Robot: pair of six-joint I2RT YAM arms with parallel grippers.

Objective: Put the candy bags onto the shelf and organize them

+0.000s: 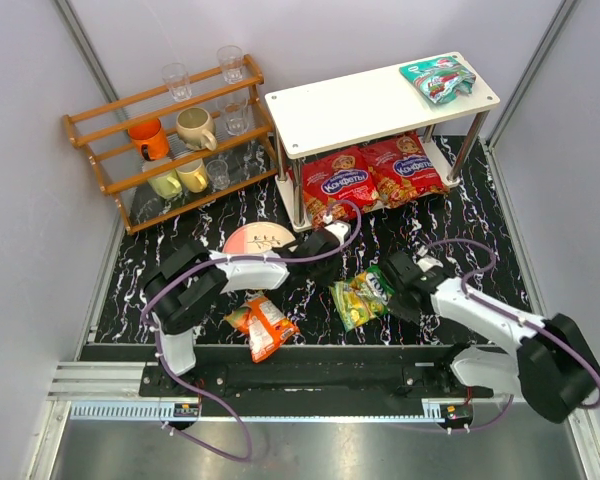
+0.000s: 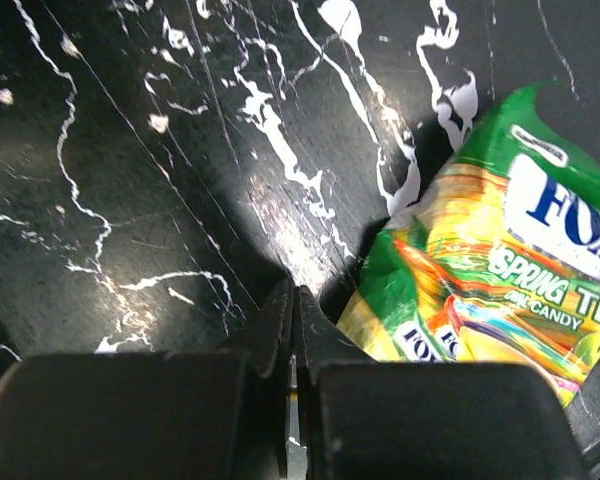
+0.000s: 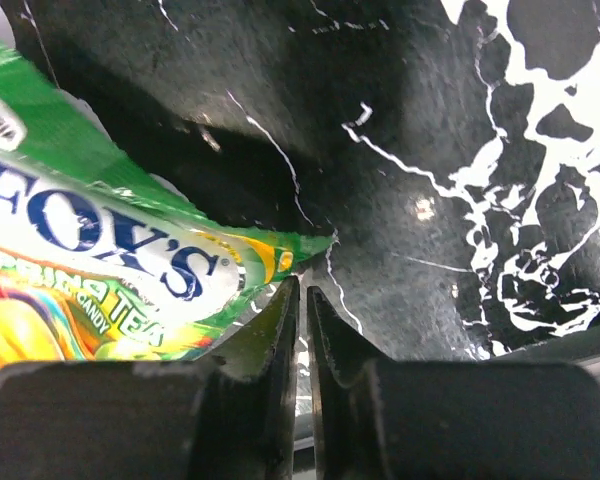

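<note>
The white two-tier shelf (image 1: 350, 105) stands at the back right. A teal candy bag (image 1: 438, 78) lies on its top tier. Two red bags (image 1: 340, 180) (image 1: 405, 168) lie side by side on the lower tier. A yellow-green bag (image 1: 360, 298) lies on the black marbled table, and it also shows in the left wrist view (image 2: 480, 270) and the right wrist view (image 3: 90, 270). An orange bag (image 1: 263, 325) lies near the front edge. My left gripper (image 1: 330, 240) (image 2: 295, 300) is shut and empty, left of the yellow-green bag. My right gripper (image 1: 390, 270) (image 3: 302, 290) is shut, its tips at that bag's right corner.
An orange-brown wooden rack (image 1: 170, 140) with cups and glasses stands at the back left. A round pink-and-white plate (image 1: 255, 238) lies under my left arm. Grey walls close in on both sides. A metal rail (image 1: 280, 385) runs along the near edge.
</note>
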